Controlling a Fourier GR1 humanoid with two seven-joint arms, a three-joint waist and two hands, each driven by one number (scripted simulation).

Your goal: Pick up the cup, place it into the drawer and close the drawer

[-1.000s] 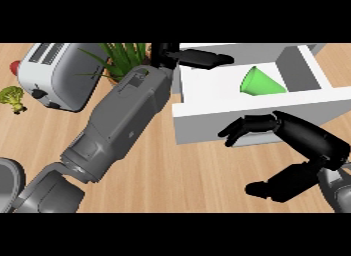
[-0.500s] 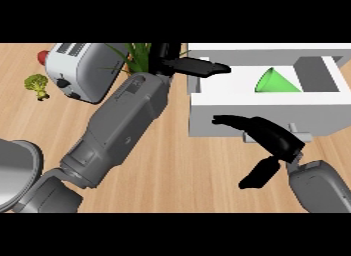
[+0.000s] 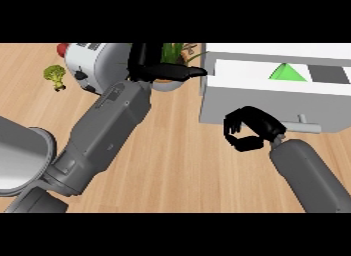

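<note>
The green cup (image 3: 287,73) lies inside the white drawer (image 3: 237,102), which stands partly open at the upper right. My right hand (image 3: 249,131) is pressed to the drawer's front panel with its fingers curled and nothing in them, just left of the drawer's handle (image 3: 305,124). My left hand (image 3: 160,70) is open at the top centre, fingers stretched right toward the drawer's left corner, not touching the cup.
A white toaster (image 3: 89,64) stands at the upper left, partly behind my left forearm. A broccoli floret (image 3: 55,76) lies to its left, and a red object (image 3: 62,48) sits at the top edge. A potted plant (image 3: 175,50) is behind my left hand.
My right hand has curled its fingers at the drawer's front. The drawer's opening looks shallower than before. The whole scene has shifted right in the view.
</note>
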